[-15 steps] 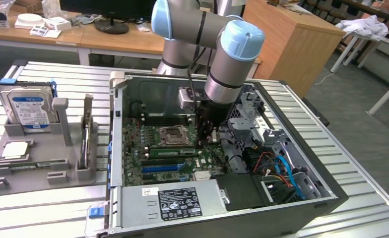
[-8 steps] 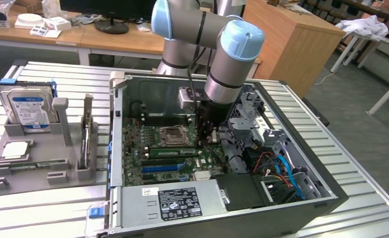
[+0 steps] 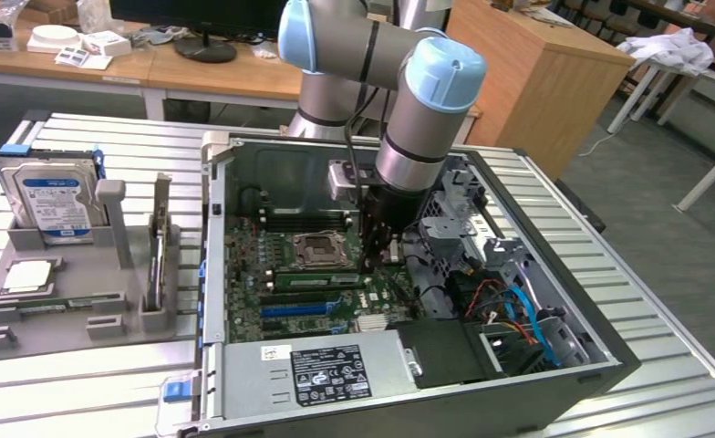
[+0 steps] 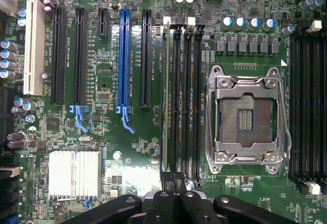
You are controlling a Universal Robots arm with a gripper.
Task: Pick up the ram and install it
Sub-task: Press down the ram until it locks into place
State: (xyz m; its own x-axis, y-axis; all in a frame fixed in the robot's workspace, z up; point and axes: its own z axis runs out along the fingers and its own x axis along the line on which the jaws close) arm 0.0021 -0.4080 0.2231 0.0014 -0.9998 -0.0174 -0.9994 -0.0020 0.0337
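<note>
Seating the stick well, in my judgement, calls for a straight push square to the board, with even pressure along the whole length so that neither end rides up; any tilt could bind the contacts in the slot.

A ribbed metal counter [image 3: 649,301] carries an open computer case [image 3: 576,365] of dark painted sheet steel, set toward the counter's edge on the exterior view's right; a grey moulded fixture [image 3: 54,274] lies by the opposite edge, holding a hard drive [image 3: 54,196] upright.

The arm [image 3: 419,137], smooth silver tube with pale blue joint caps, reaches down into the case; its black end effector [image 4: 176,203] hangs close over the motherboard [image 4: 133,163], at the end of the memory bank; it is clenched, with nothing in its grip.

The motherboard is matt green laminate, crowded with small cylindrical capacitors; a finned aluminium heatsink [image 4: 74,173] sits near one corner, and the CPU socket [image 4: 245,117] is a square of bright steel framing with an open pin field.

The ram [image 4: 164,96] shows edge-on as a thin pale-green strip, standing along the slot nearest the blue expansion slot [image 4: 123,55] and just beside the empty black memory slots [image 4: 186,96]; whether it is fully home I cannot say.
</note>
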